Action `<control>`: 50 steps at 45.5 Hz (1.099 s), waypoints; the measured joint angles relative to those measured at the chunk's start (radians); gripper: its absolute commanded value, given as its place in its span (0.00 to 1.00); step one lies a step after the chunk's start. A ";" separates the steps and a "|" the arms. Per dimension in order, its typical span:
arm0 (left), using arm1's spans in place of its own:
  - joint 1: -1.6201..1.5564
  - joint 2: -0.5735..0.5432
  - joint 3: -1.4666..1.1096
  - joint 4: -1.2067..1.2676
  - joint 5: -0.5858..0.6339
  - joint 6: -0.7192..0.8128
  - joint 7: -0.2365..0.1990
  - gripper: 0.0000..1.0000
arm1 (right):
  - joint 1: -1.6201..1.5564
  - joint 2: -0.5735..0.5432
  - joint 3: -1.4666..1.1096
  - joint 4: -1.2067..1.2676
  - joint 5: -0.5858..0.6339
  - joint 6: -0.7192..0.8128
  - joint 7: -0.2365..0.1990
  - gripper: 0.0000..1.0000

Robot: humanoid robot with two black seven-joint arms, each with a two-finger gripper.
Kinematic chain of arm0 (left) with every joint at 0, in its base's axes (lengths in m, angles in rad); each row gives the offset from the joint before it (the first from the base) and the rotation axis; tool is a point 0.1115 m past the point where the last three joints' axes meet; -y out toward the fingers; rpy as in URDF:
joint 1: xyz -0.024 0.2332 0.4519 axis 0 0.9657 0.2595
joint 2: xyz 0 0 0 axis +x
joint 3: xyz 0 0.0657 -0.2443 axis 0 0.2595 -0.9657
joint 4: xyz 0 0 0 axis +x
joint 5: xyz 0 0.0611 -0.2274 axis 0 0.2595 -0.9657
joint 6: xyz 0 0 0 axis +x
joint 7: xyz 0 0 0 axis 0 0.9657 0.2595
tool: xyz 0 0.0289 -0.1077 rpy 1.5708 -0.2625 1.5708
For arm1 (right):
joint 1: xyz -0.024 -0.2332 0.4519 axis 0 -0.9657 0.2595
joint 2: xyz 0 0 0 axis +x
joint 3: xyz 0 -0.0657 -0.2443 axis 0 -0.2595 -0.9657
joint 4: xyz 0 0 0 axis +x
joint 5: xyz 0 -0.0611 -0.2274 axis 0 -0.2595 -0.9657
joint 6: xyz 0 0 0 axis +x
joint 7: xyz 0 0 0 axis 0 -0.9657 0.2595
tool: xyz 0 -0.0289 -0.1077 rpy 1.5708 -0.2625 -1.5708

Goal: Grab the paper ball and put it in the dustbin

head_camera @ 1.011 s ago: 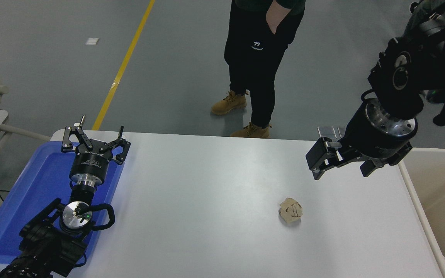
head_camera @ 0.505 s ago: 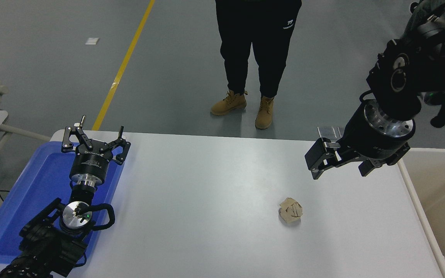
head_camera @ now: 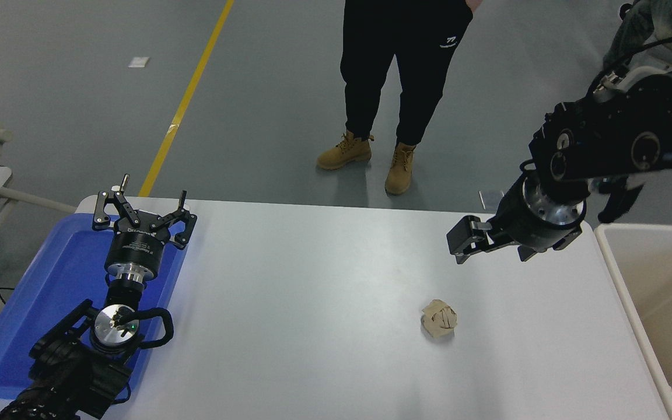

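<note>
We judged the task barely begun. The small crumpled tan paper ball lay untouched on the white table. Our right gripper hung above and beyond it, holding nothing; its jaws were parted. The large cream plastic dustbin waited at the table's right. Our left gripper sat parked, splayed, over the flat blue tray.

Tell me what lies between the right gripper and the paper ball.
Nothing: in the head view only bare white table separates the right gripper from the paper ball.
</note>
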 measured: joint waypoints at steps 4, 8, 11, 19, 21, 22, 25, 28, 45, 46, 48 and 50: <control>0.000 0.000 0.000 0.000 0.000 0.000 0.000 1.00 | -0.055 0.013 0.015 -0.032 -0.004 -0.031 0.000 1.00; 0.000 0.000 0.000 0.000 0.000 0.000 0.000 1.00 | -0.125 0.037 0.027 -0.075 -0.008 -0.068 0.000 1.00; 0.000 0.000 0.000 0.000 0.000 0.000 0.000 1.00 | -0.173 0.058 0.030 -0.104 -0.011 -0.094 0.000 1.00; -0.001 0.000 0.000 0.000 0.000 0.000 0.000 1.00 | -0.316 0.098 0.035 -0.205 -0.028 -0.166 0.000 1.00; 0.000 0.000 0.000 0.000 0.000 0.000 0.000 1.00 | -0.349 0.105 0.038 -0.227 -0.032 -0.182 0.000 1.00; 0.000 0.000 0.000 0.000 0.000 0.000 0.000 1.00 | -0.362 0.107 0.038 -0.236 -0.033 -0.188 0.000 1.00; 0.000 0.000 0.000 0.000 0.000 0.000 0.000 1.00 | -0.403 0.113 0.041 -0.263 -0.037 -0.214 0.000 1.00; 0.000 0.000 0.000 0.000 0.000 0.000 0.001 1.00 | -0.438 0.117 0.044 -0.286 -0.040 -0.235 0.000 1.00; 0.000 0.000 0.000 0.000 0.000 0.000 0.001 1.00 | -0.566 0.127 0.088 -0.359 -0.035 -0.317 -0.001 1.00; 0.000 0.000 0.000 0.000 0.000 0.000 0.001 1.00 | -0.572 0.127 0.091 -0.361 -0.035 -0.321 -0.001 1.00; 0.000 0.000 0.000 0.000 0.000 0.000 0.001 1.00 | -0.585 0.127 0.095 -0.366 -0.034 -0.328 -0.001 1.00; 0.000 0.000 0.000 0.000 0.000 0.000 0.001 1.00 | -0.598 0.128 0.099 -0.371 -0.033 -0.336 -0.001 1.00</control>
